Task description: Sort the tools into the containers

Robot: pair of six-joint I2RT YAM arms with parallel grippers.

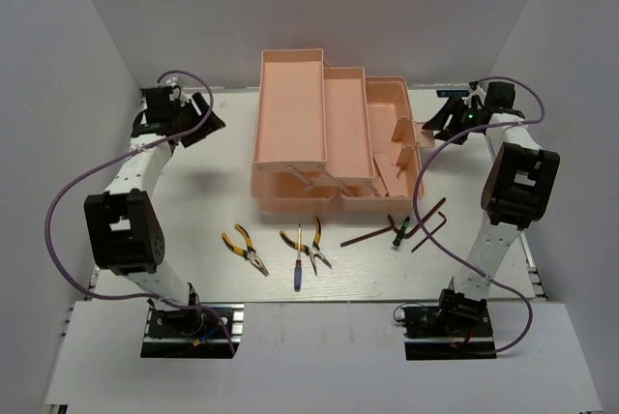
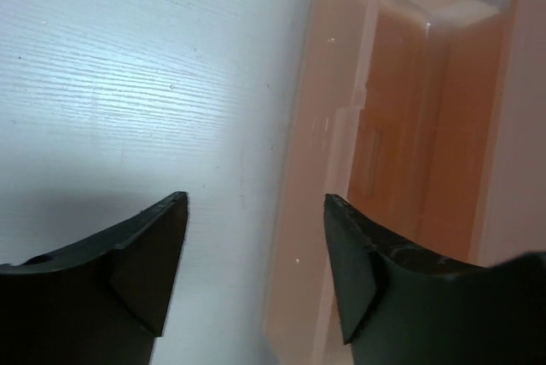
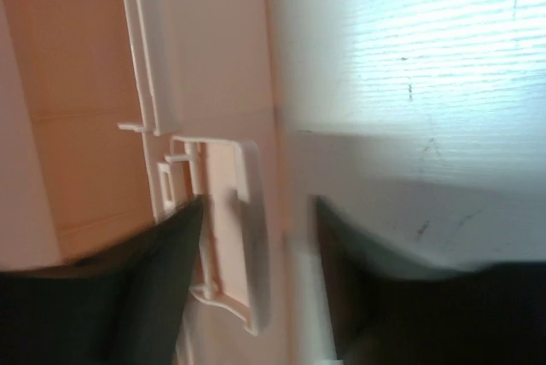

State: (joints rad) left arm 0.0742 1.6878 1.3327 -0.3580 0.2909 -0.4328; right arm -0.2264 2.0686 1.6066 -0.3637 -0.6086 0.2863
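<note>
Entry 1: I hold left gripper [image 1: 198,116] and right gripper [image 1: 450,120] released, empty, toolbox [image 1: 290,203] between them, probably leaving trays [image 1: 290,104] reachable; some tools [image 1: 298,274] close together.

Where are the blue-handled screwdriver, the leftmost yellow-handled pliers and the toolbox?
blue-handled screwdriver [image 1: 298,277], top external view, blue handle.
leftmost yellow-handled pliers [image 1: 248,251], top external view, pivot.
toolbox [image 1: 290,104], top external view, top tray's bare floor.

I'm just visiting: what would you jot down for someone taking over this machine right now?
Left pincer: open, empty, beside the toolbox, at its left wall.
Right pincer: open, empty, by its right side.
Two pliers, screwdriver, green-black tool and hex keys lie on the table in front of the toolbox.
Done: nothing visibly sorted.
Left: every tool.
</note>
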